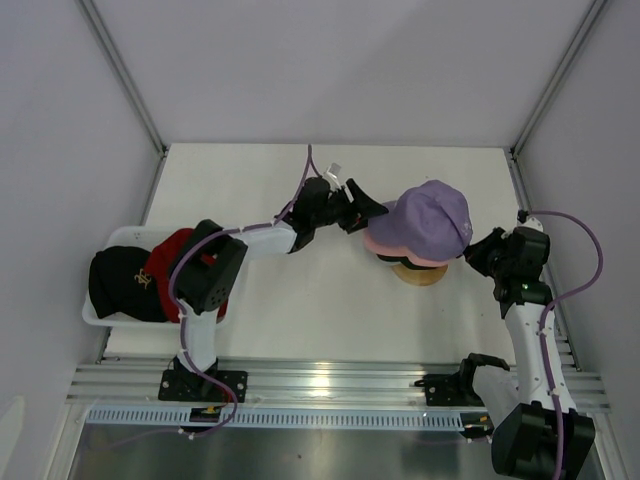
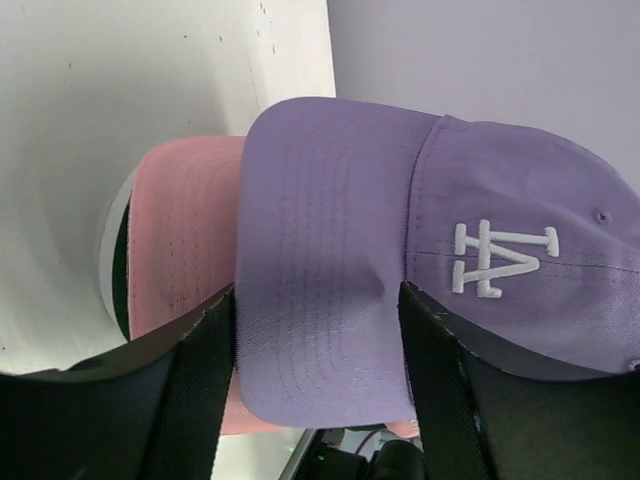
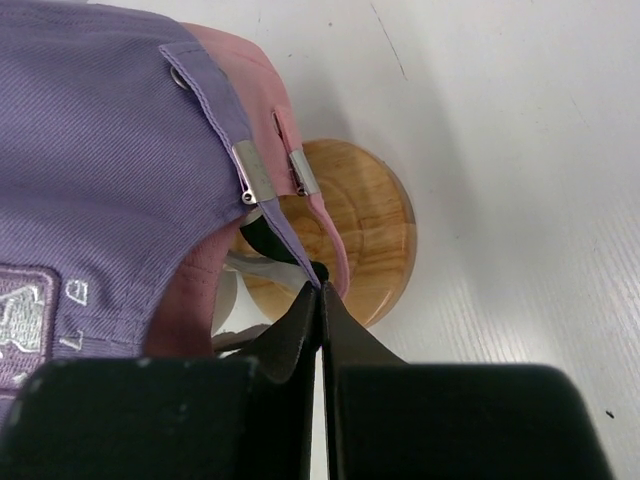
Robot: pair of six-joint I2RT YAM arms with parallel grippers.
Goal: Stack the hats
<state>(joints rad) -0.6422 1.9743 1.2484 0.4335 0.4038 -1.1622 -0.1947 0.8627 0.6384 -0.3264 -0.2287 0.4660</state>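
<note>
- Lavender cap (image 1: 435, 215) sits on top of a pink cap (image 1: 383, 243), both stacked on a wooden stand (image 1: 420, 275) right of centre on the table (image 1: 320, 310).
- Left gripper (image 1: 362, 213) reaches in from the left, its fingers (image 2: 195, 390) spread to either side of the lavender brim. Whether they press it cannot be told.
- Right gripper (image 3: 320, 300), fingers pressed together, has its tips at the caps' rear straps. Whether fabric is caught cannot be told.
- A black cap (image 1: 115, 280) and a red cap (image 1: 170, 255) lie in a white basket (image 1: 118, 236) at the table's left edge.
</note>
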